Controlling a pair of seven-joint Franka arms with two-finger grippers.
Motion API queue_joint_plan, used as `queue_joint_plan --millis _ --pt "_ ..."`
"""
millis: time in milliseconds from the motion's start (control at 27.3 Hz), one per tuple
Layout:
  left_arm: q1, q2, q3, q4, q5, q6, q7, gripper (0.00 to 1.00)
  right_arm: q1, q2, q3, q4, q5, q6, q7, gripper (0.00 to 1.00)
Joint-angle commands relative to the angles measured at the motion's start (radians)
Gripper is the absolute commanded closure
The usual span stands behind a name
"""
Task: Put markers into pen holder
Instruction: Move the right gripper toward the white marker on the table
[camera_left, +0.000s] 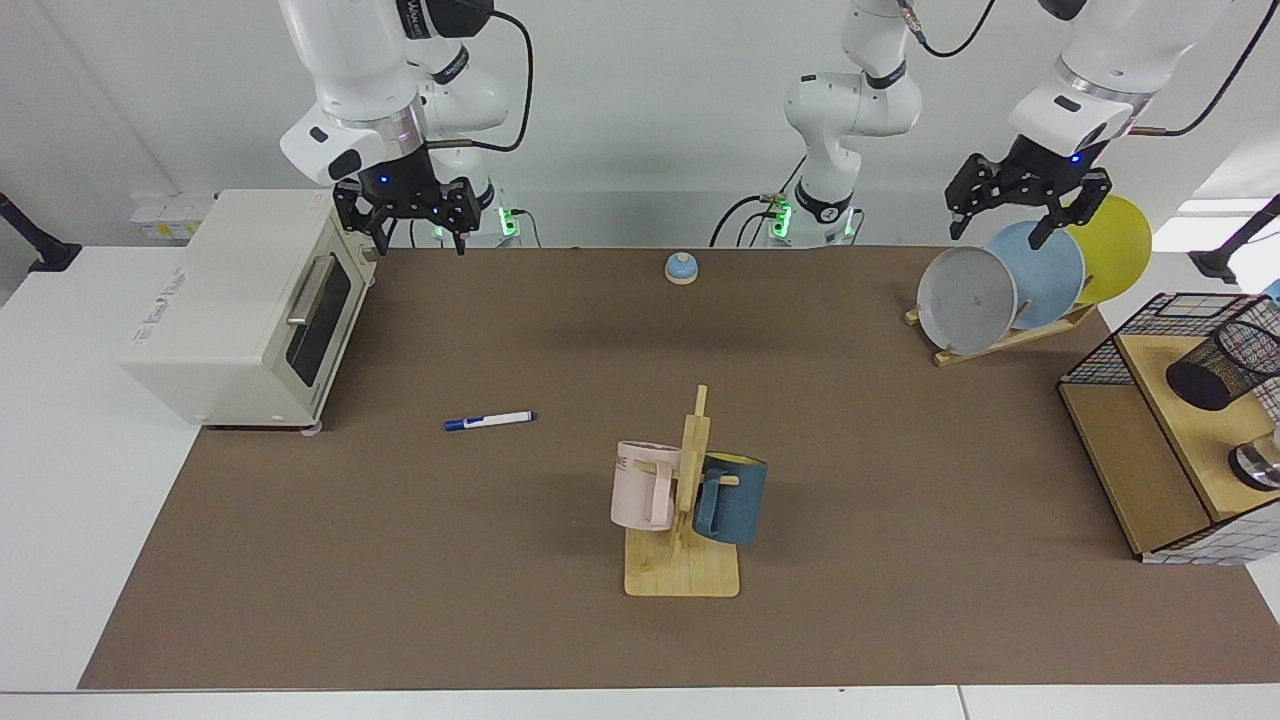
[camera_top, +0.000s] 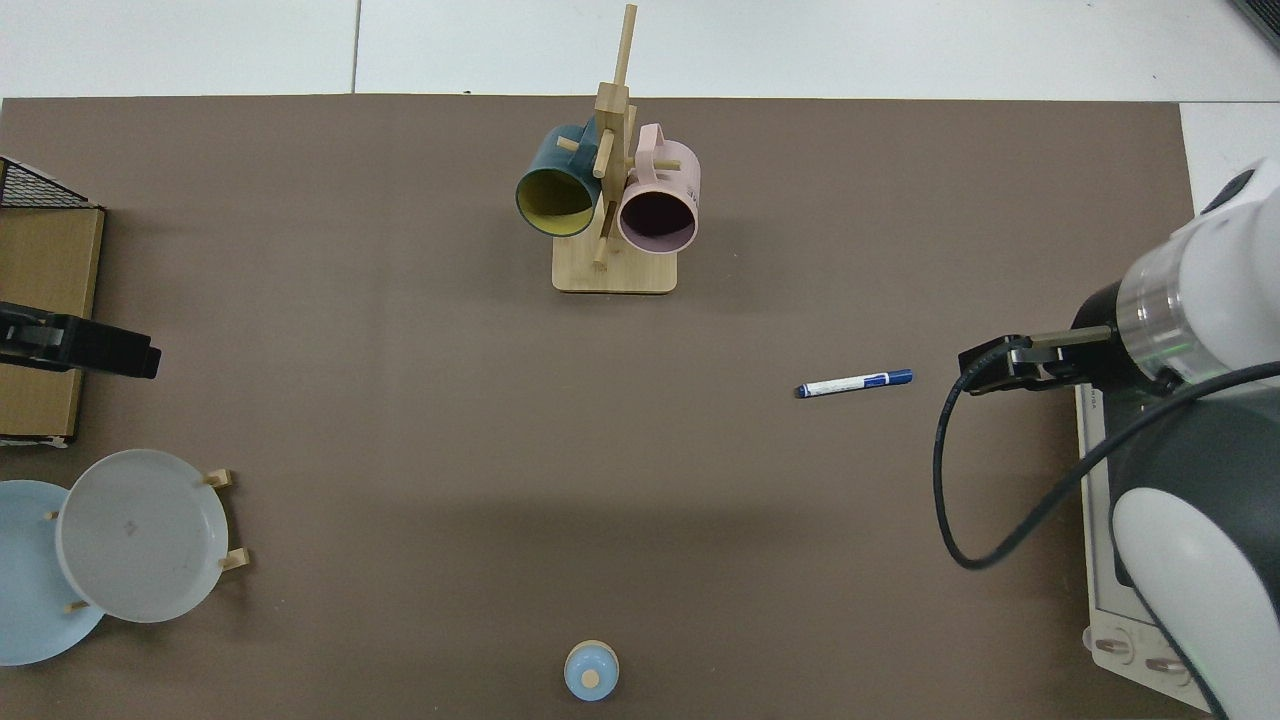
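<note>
The marker (camera_left: 490, 421) (camera_top: 853, 384), white with a dark blue cap end, lies flat on the brown mat in front of the toaster oven. The pen holder (camera_left: 1225, 365), a black mesh cup, leans tilted on the wooden shelf at the far right of the facing view; the top view does not show it. My right gripper (camera_left: 410, 218) hangs open and empty above the oven's back corner, well behind the marker. High over the plate rack, my left gripper (camera_left: 1003, 212) is open and empty too, behind and to the left of the pen holder.
A white toaster oven (camera_left: 250, 310) stands beside the marker. Mid-table is a wooden mug tree (camera_left: 685, 500) with a pink and a blue mug. A plate rack (camera_left: 1000, 290), a small bell (camera_left: 681, 267), a black wire basket (camera_left: 1130, 340) and a shiny metal object (camera_left: 1260, 465) are also there.
</note>
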Motion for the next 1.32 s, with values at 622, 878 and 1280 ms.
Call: queue_joint_plan --millis 622,878,1280 --pt "0.006 -0.012 -0.014 0.001 -0.005 -0.024 -0.003 0.0 -0.02 -0.031 -0.005 -0.045 0.023 0.033 0.028 0.01" --pt "-0.001 -0.021 -0.014 -0.012 -0.009 -0.027 -0.01 0.0 -0.008 -0.024 -0.004 -0.079 0.021 0.119 0.338 0.01" --pt "0.009 -0.021 -0.011 -0.01 -0.008 -0.025 -0.01 0.0 -0.02 0.03 -0.004 -0.148 0.08 0.231 0.841 0.01"
